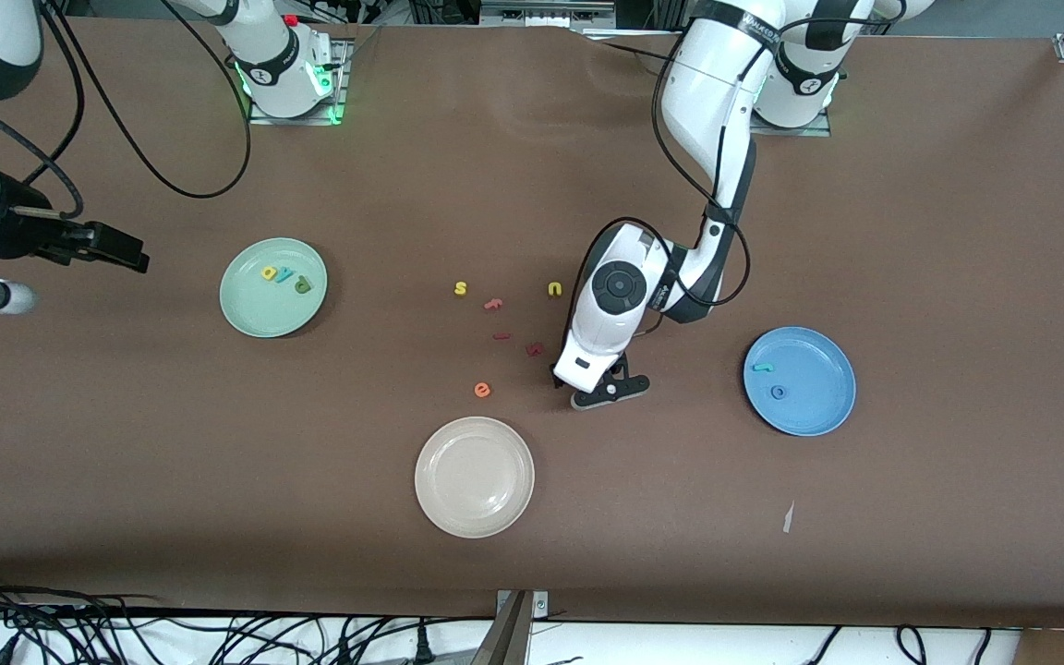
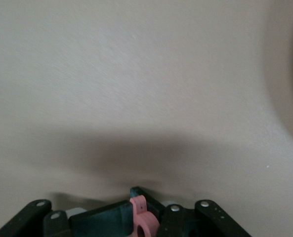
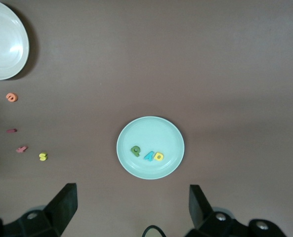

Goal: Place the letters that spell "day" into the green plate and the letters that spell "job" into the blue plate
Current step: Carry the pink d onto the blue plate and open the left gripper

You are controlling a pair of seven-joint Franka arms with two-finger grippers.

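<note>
The pink-red "b" (image 2: 144, 222) was clamped between the fingers of the left end effector (image 1: 598, 386), low at the table (image 1: 957, 231) near frame centre. The teal "j" (image 1: 762, 367) and blue "o" (image 1: 778, 392) lay in the blue plate (image 1: 828, 411), at centre right. The green plate (image 1: 250, 314), at centre left, held the yellow "a" (image 1: 270, 272), teal "y" (image 1: 284, 274) and dark green "d" (image 1: 301, 284). The right end effector (image 3: 131, 210) waited with fingers apart over the table, at the frame's left edge. The brown table also carried a cream-white plate (image 1: 440, 513) at lower centre and stray letters, among them an orange "e" (image 1: 482, 390). Cables (image 1: 172, 637) lay along the bottom edge.
</note>
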